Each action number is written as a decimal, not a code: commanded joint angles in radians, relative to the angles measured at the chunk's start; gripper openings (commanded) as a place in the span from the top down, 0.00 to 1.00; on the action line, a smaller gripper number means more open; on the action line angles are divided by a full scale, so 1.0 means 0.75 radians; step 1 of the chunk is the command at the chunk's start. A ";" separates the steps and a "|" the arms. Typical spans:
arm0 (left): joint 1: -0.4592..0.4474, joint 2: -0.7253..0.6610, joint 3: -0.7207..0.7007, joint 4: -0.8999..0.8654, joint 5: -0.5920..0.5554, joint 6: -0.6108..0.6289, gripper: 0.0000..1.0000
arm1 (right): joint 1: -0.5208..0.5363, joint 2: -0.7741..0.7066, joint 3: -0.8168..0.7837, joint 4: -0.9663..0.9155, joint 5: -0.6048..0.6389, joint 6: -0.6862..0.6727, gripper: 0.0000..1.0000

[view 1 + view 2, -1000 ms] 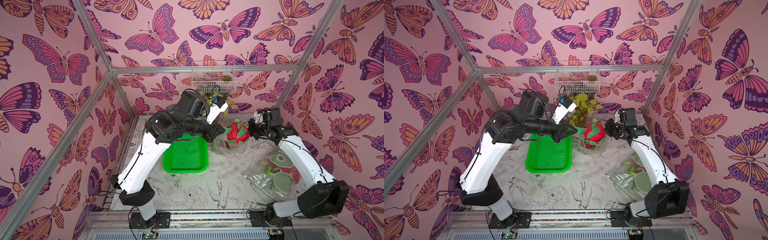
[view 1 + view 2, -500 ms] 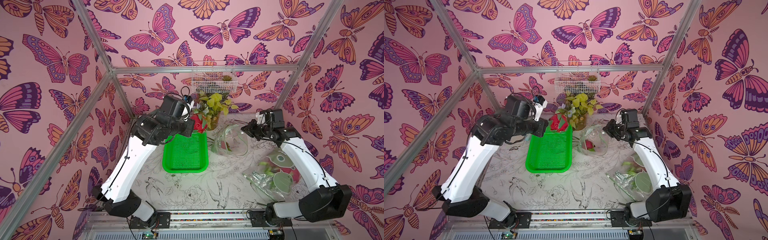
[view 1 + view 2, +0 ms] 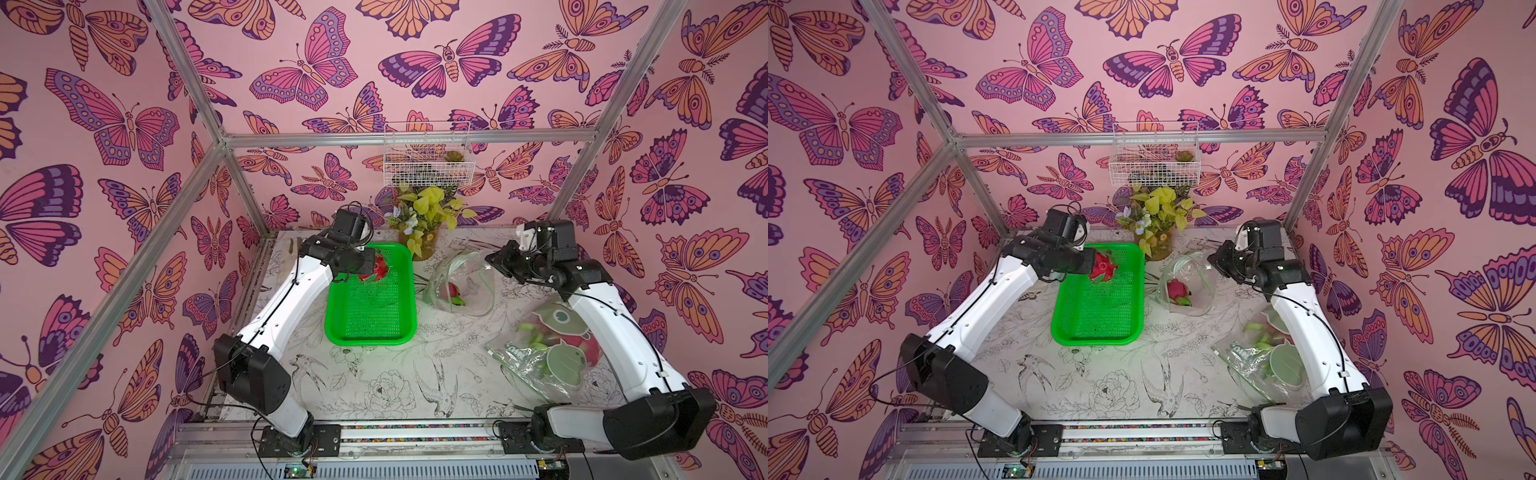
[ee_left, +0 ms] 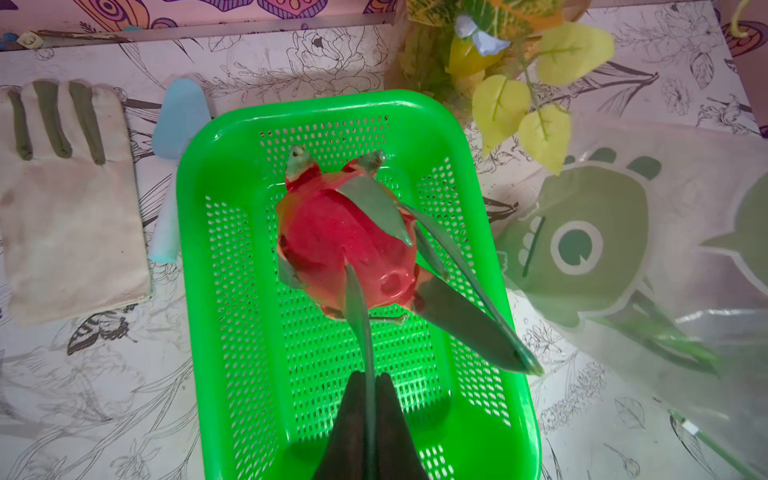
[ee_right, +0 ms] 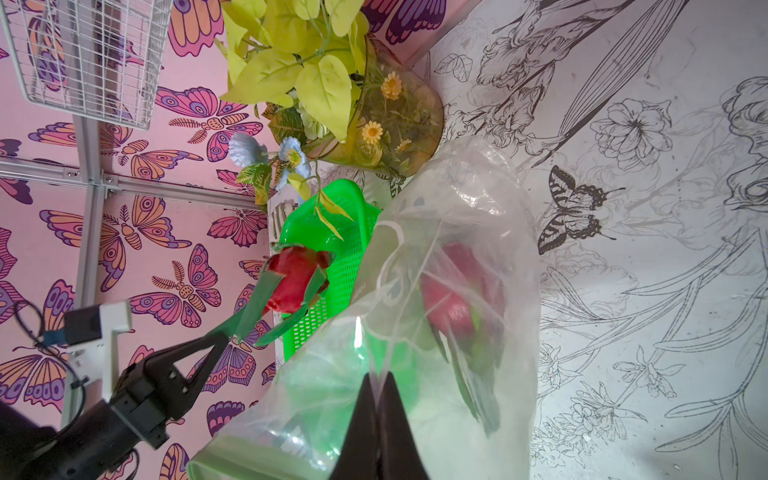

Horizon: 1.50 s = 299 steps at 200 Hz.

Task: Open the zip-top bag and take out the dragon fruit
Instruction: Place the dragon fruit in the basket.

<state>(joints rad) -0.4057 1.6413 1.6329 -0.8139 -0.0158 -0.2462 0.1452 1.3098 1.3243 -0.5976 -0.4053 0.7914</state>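
Left gripper (image 4: 368, 380) clamped on glossy red dragon fruit (image 4: 340, 237) scale above green mesh tray (image 4: 189, 257); right gripper (image 5: 376, 380) pinches clear zip-top bag (image 5: 465, 195).

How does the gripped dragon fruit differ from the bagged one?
The held dragon fruit hangs by a green scale from the left gripper over the green basket; the bagged dragon fruit lies inside the clear bag. The held one is bare, the bagged one behind plastic. Both are red with green scales.
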 commanded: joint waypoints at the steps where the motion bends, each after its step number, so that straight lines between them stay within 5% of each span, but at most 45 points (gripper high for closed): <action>1: 0.019 0.034 -0.039 0.207 -0.022 -0.029 1.00 | -0.005 -0.032 -0.007 -0.038 -0.013 -0.019 1.00; 112: 0.023 0.219 -0.082 0.264 0.083 -0.215 1.00 | 0.016 -0.009 -0.044 0.031 -0.058 0.002 1.00; 182: 0.023 0.219 -0.101 0.339 0.237 -0.261 0.65 | 0.027 -0.022 -0.074 0.055 -0.038 0.002 1.00; 224: 0.002 0.069 -0.102 0.312 0.223 -0.251 0.41 | 0.027 -0.018 -0.068 0.058 -0.031 0.004 1.00; 252: -0.090 -0.035 0.009 0.235 0.199 -0.153 0.42 | 0.036 -0.014 -0.050 0.059 -0.033 0.007 1.00; 299: -0.408 -0.059 0.281 0.108 0.131 0.105 0.51 | 0.041 -0.018 -0.057 0.076 -0.037 0.023 1.00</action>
<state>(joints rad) -0.6163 1.6028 1.7645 -0.6502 0.1108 -0.3004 0.1673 1.2995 1.2686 -0.5629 -0.4381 0.7895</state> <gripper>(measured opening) 0.504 0.054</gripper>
